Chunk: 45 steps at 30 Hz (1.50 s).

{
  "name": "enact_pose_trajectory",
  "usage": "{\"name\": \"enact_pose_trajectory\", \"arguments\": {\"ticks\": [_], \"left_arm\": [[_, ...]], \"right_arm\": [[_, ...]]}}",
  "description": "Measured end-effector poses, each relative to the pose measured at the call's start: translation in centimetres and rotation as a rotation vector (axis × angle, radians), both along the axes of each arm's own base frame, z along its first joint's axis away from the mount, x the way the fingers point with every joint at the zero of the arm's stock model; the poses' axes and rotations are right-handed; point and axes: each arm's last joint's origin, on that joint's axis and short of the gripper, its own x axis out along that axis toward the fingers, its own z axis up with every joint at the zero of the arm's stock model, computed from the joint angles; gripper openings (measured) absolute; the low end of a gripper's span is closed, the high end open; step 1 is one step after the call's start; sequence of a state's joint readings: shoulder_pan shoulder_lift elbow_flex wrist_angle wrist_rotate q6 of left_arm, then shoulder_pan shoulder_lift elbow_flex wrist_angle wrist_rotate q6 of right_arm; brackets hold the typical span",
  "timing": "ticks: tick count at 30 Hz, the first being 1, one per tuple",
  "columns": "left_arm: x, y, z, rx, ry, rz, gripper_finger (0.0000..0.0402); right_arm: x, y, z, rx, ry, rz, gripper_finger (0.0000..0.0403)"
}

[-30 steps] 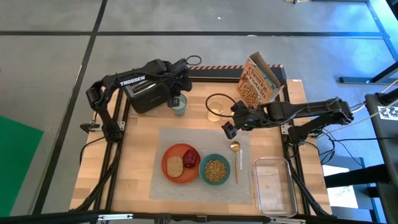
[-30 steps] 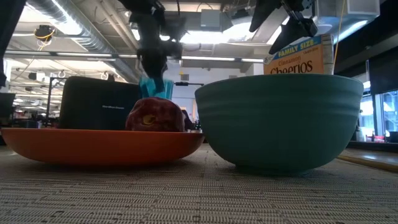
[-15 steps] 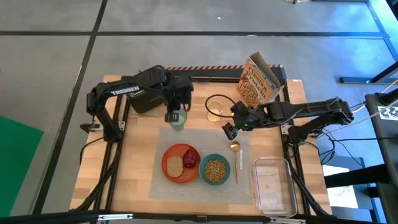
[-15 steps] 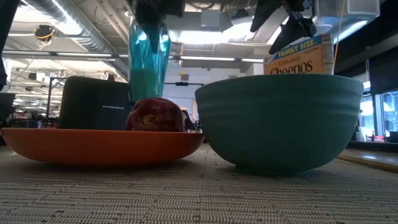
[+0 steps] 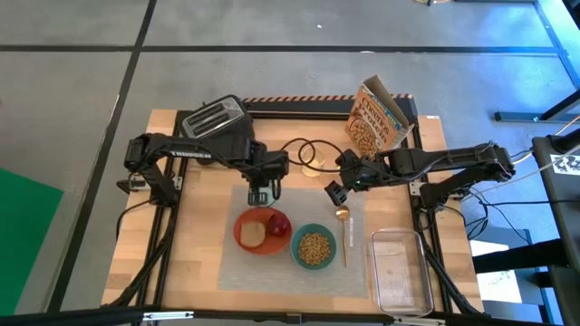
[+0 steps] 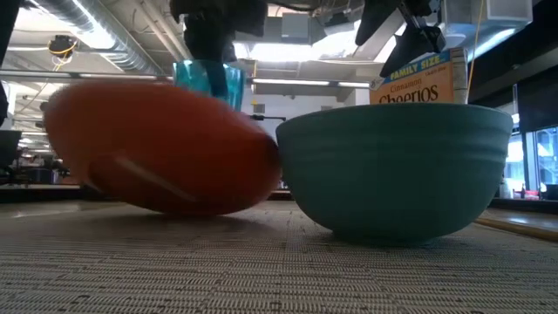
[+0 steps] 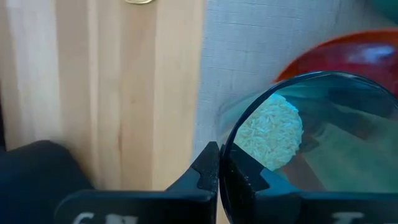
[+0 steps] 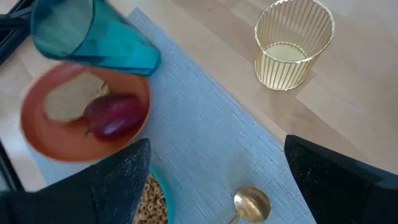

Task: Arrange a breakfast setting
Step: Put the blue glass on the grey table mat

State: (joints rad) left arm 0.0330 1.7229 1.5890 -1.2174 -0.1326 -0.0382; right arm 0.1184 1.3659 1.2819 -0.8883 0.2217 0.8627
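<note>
The grey placemat (image 5: 349,263) bears the orange plate (image 5: 249,243), with the toast slice (image 5: 253,232) and dark red fruit (image 5: 280,223) on it, the teal bowl (image 5: 314,247) of cereal and the gold spoon (image 5: 343,231). In the low view the plate (image 6: 166,148) stands tipped, its underside showing. My left gripper (image 5: 263,190) is shut on the translucent green cup (image 8: 87,34) over the plate's far rim. My right gripper (image 5: 337,186) hangs open and empty above the mat's far right part. My left gripper holds the cup by its rim (image 7: 219,152), one finger inside the cup and one outside. The fingers come from above, pointing down. The cup hangs below them over the plate's far rim; the plate hides its base (image 6: 209,78), so I cannot tell whether it touches the plate.
The black toaster (image 5: 216,119) stands at the far left, and the cereal box (image 5: 376,118) at the far right. A gold wire cup (image 8: 292,43) stands on the wood beyond the mat. The clear plastic tub (image 5: 399,270) lies at the near right.
My left gripper has carried the cup from beside the toaster toward the table's near edge, out over the mat to the plate's far rim. The plate, which lay flat, now stands tipped with its near edge raised. The toast and fruit stay on it.
</note>
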Motion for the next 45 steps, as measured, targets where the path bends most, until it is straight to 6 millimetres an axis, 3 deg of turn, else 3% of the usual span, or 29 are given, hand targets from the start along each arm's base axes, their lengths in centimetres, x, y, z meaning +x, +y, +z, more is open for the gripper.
{"name": "enact_pose_trajectory", "arguments": {"ticks": [13,28,35,45], "left_arm": [[0.2,0.1,1.0,0.003,-0.034,0.015,0.0011],[-0.2,2.5,1.0,0.049,-0.02,0.06,0.0012],[-0.2,3.5,-1.2,-0.023,-0.012,0.064,0.0013],[-0.3,2.1,-2.2,-0.115,0.001,0.09,0.0013]], "right_arm": [[0.0,0.1,0.0,0.019,-0.001,0.013,0.0357],[0.1,0.0,0.0,-0.003,-0.003,-0.002,0.0357],[0.1,0.0,0.0,0.001,-0.007,-0.022,0.0357],[0.0,0.0,-0.1,0.01,0.003,-0.018,0.0357]]}}
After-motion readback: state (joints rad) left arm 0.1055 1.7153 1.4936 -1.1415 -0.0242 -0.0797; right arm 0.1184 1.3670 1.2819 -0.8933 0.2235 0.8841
